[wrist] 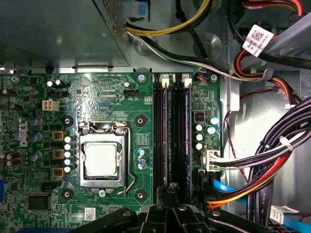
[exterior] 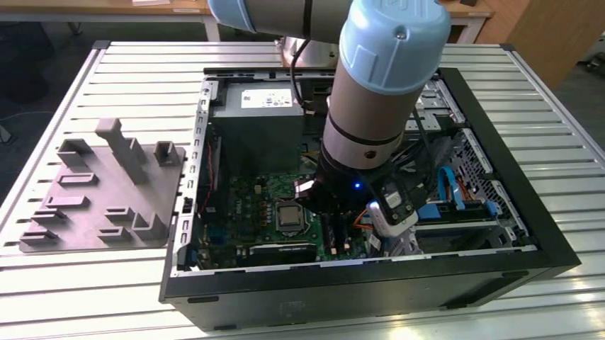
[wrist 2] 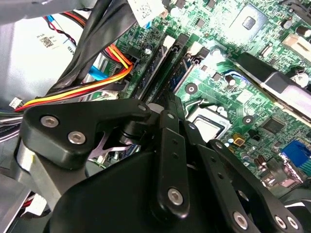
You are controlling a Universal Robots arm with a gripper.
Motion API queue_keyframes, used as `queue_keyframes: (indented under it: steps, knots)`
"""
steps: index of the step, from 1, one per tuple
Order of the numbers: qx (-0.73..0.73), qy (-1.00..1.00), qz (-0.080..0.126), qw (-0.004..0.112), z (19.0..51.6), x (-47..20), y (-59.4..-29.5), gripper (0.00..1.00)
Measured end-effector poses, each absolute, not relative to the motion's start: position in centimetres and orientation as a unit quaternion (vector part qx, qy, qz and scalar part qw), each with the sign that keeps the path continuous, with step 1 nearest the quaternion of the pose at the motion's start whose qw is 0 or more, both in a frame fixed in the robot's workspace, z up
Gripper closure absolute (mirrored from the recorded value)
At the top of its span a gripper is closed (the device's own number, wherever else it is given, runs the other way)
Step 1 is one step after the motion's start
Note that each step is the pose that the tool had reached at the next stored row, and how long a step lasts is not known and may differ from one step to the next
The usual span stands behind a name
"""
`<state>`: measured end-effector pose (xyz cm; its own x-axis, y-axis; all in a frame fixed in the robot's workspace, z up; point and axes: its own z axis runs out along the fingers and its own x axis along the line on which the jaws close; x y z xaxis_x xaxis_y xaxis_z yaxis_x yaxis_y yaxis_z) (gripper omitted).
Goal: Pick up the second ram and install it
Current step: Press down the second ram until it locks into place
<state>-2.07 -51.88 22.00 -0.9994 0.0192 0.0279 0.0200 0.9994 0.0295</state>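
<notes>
Gripper (wrist: 170,191) apparently over lengthwise-seated ram (wrist: 165,131).

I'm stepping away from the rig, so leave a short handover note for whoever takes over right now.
Gripper: down inside the open computer case, over the middle of the RAM slots beside the CPU socket. Its fingers are shut.
Things: the motherboard lies flat in the case; the grey parts holder sits on the table at the exterior view's left, with no RAM stick visible on it.
Done: the arm has reached the slots.
Left: whether the second stick is fully seated cannot be told from these views; check it and the slot latches.
</notes>
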Motion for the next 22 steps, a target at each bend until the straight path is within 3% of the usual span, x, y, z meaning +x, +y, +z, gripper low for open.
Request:
queue_keyframes:
  steps: [22]
  knots:
    - [-0.010, -1.000, -0.016, 0.013, 22.19, -2.06, -51.86, 0.90]
